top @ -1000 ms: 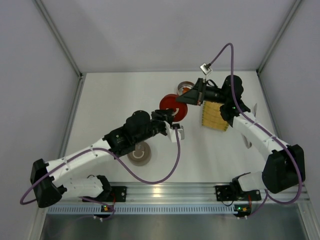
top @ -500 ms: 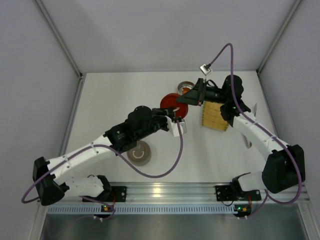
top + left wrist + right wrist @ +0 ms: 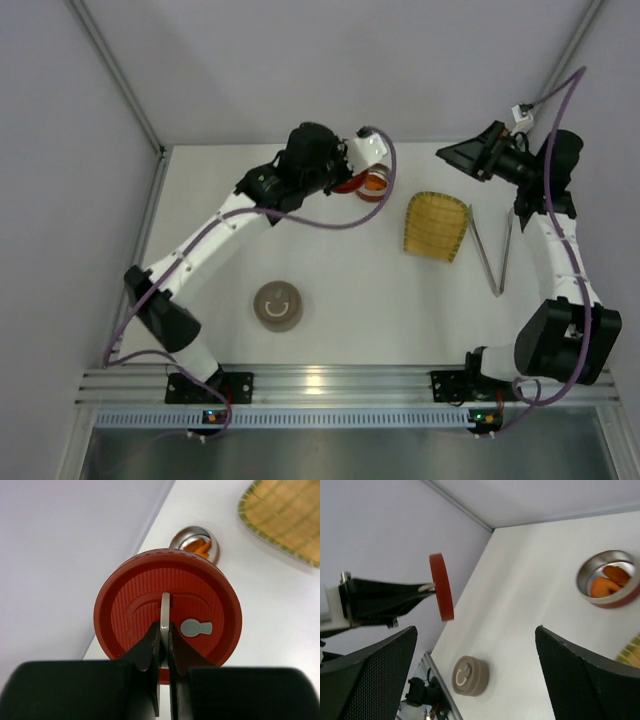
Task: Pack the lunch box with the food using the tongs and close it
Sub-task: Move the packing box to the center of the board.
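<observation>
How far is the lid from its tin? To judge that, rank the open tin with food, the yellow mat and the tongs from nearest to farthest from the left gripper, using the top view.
Measured from the left gripper, which is shut on the red lid:
1. open tin: just to its right, at the back of the table.
2. yellow mat: further right and nearer the arms' bases.
3. tongs: farthest right, beyond the mat.

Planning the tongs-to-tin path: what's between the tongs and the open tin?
The yellow woven mat lies between the tongs and the open tin; the top view shows it.
</observation>
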### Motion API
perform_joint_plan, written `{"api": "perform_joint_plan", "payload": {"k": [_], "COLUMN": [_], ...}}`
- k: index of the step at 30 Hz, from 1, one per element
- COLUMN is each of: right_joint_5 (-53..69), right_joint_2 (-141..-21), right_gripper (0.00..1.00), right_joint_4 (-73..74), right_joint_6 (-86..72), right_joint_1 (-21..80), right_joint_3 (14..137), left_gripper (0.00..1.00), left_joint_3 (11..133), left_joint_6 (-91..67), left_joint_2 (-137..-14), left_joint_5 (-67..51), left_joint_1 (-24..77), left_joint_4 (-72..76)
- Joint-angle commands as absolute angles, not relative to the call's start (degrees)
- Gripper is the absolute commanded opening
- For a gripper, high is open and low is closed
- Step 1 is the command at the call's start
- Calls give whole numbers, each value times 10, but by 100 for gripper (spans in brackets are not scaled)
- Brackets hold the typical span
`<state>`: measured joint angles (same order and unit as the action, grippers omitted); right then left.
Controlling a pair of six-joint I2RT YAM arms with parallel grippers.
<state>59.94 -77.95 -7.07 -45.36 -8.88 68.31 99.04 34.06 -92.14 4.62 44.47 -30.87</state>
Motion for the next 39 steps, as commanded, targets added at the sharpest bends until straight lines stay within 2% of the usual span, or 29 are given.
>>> {"api": "perform_joint_plan", "payload": {"k": [1, 2, 3, 7, 12, 17, 21, 31, 39], "right_joint_5": [629, 638, 642, 655, 660, 662, 666, 671, 678], "right_joint_2": [-745, -743, -738, -722, -707, -695, -694, -681, -690], "right_gripper": [99, 99, 99, 99, 99, 99, 99, 99, 99], "right_joint_4": [-28, -26, -23, -1, 40, 35, 42, 81, 83], "right_joint_6": [-418, -408, -403, -373, -331, -319, -309, -263, -254], "right_joint_1": [-155, -166, -176, -209, -220, -220, -220, -221, -221], "right_joint_3": [691, 686, 674, 650, 635, 605, 585, 570, 562], "left_gripper": [0, 0, 0, 0, 0, 0, 0, 0, 0], "left_joint_3": [1162, 1218, 1311, 1418, 1382, 1246, 1250, 1257, 1266], "left_joint_6": [240, 221, 210, 179, 159, 125, 122, 112, 115], "left_joint_2": [-1067, -1152, -1188, -1302, -1328, -1289, -1313, -1363, -1408], "left_joint_5": [11, 5, -12, -21, -18, -30, -10, -10, -20], "left_joint_1": [400, 394, 381, 369, 355, 346, 347, 348, 348], "left_joint_4": [-472, -501, -519, -505, -381, -177, -79, 18, 38]}}
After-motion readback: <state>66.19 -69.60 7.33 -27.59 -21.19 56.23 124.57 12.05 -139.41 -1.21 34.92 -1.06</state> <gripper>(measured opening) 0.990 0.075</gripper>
